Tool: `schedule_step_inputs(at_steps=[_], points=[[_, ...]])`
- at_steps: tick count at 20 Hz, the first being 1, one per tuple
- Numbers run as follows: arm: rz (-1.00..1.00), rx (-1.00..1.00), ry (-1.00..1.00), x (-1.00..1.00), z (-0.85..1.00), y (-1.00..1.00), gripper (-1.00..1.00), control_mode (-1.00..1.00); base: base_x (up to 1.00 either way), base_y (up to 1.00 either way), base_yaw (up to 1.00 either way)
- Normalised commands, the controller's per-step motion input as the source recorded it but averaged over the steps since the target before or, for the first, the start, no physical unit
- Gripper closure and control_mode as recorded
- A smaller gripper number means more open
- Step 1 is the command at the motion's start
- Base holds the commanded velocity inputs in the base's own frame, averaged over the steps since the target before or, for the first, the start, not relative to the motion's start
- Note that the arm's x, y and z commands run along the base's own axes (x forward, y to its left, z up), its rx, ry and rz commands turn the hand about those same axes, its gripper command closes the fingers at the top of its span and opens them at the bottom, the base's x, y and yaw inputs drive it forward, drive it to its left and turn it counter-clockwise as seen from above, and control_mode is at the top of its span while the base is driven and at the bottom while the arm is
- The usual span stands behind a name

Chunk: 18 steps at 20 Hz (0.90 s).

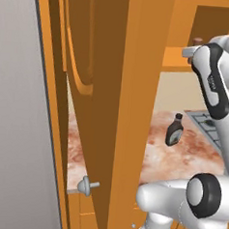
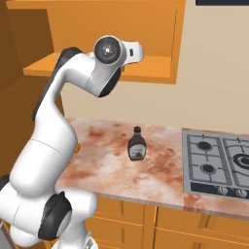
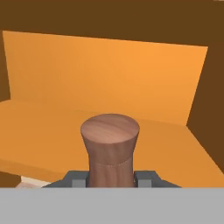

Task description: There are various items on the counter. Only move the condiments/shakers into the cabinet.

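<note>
Now arm [image 2: 58, 97] raised, shaker [image 3: 110, 151] clamped, cabinet [image 3: 105, 74] ahead

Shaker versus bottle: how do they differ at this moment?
The shaker is plain brown wood with a flared top; the bottle is dark with a label and a narrow cap. The shaker is held in the shut hand at the cabinet shelf; the bottle stands free on the counter. Both are upright.
</note>
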Motion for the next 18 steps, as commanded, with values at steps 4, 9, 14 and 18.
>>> schedule_step_inputs(at_steps=[4,9,14,18], points=[[-0.11,0.03,0.0,0.54,-0.14,0.0,1.0,-1.0,0.0,0.0,0.0],[-0.07,0.03,0.0,0.47,-0.2,0.0,1.0,-1.0,0.0,0.0,0.0],[-0.04,0.02,0.0,0.36,-0.21,0.0,1.0,-1.0,0.0,0.0,0.0],[-0.03,0.05,0.0,0.36,-0.09,0.0,1.0,-1.0,0.0,0.0,0.0]])
